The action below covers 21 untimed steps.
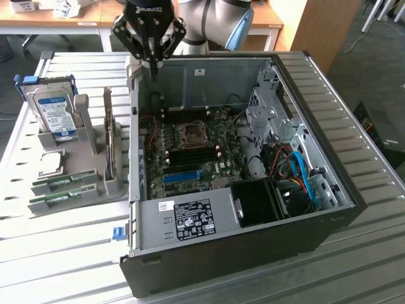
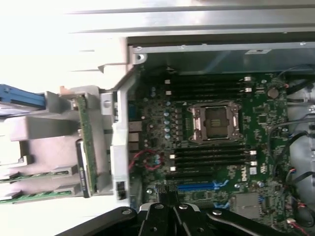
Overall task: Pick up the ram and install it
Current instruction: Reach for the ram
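Two ram sticks [image 1: 62, 182] lie side by side in the grey holder [image 1: 88, 171] on the exterior view's left, outside the computer case; they are slim green boards, the second [image 1: 58, 199] just nearer the camera. In the wrist view the same sticks [image 2: 34, 175] show beside the case wall. My gripper [image 1: 154, 68] hangs shut above the case's back left corner, holding nothing, well apart from the ram. Its shut fingertips [image 2: 167, 192] point down over the motherboard [image 2: 221, 147], whose black memory slots [image 2: 211, 158] stand empty beside the processor socket [image 2: 215, 121].
The open black case [image 1: 253, 240] lies on a slatted metal table [image 1: 63, 253]. The holder also carries a hard drive [image 1: 54, 111], a square silver processor chip [image 1: 50, 163] and an upright card [image 1: 112, 147]. Cables and a drive cage [image 1: 272, 120] crowd the case's right side.
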Motion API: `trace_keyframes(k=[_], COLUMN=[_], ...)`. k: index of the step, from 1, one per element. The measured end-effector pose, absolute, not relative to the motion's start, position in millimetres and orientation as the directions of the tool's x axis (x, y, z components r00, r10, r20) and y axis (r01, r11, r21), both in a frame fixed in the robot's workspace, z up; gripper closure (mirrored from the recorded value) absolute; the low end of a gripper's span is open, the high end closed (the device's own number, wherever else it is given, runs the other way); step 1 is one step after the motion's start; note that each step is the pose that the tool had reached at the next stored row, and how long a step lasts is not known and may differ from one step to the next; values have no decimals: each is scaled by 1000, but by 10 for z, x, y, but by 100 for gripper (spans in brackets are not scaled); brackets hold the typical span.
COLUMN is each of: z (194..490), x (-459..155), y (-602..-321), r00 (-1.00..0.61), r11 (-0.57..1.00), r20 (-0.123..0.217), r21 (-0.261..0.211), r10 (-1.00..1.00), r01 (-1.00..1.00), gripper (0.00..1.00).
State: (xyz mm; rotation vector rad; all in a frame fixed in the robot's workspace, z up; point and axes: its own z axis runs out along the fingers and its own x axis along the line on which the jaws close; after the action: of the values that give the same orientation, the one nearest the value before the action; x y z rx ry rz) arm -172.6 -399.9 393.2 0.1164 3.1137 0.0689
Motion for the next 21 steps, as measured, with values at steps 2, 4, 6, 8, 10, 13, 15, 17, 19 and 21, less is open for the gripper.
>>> trace_keyframes(k=[2,4,6,8,10,13,15,17,19,21], z=[3932,3932,3933,3933,3932,3932,3932,3932,3932,3933], x=[-1797,-1866,-1933,-2001,-2074,-2178,-2253,-2319,-2386,-2450], y=[-4001,-4002,-4005,-4006,-4008,-4010,-4012,-4014,-4015,-4016], r00=[-997,-997,-997,-997,-997,-997,-997,-997,-997,-997], r11=[996,996,996,996,996,996,996,996,996,996], r20=[-23,-23,-23,-23,-23,-23,-23,-23,-23,-23], r21=[45,45,45,45,45,45,45,45,45,45], r10=[75,75,75,75,75,75,75,75,75,75], r01=[74,74,74,74,74,74,74,74,74,74], gripper=[89,89,89,89,89,89,89,89,89,89])
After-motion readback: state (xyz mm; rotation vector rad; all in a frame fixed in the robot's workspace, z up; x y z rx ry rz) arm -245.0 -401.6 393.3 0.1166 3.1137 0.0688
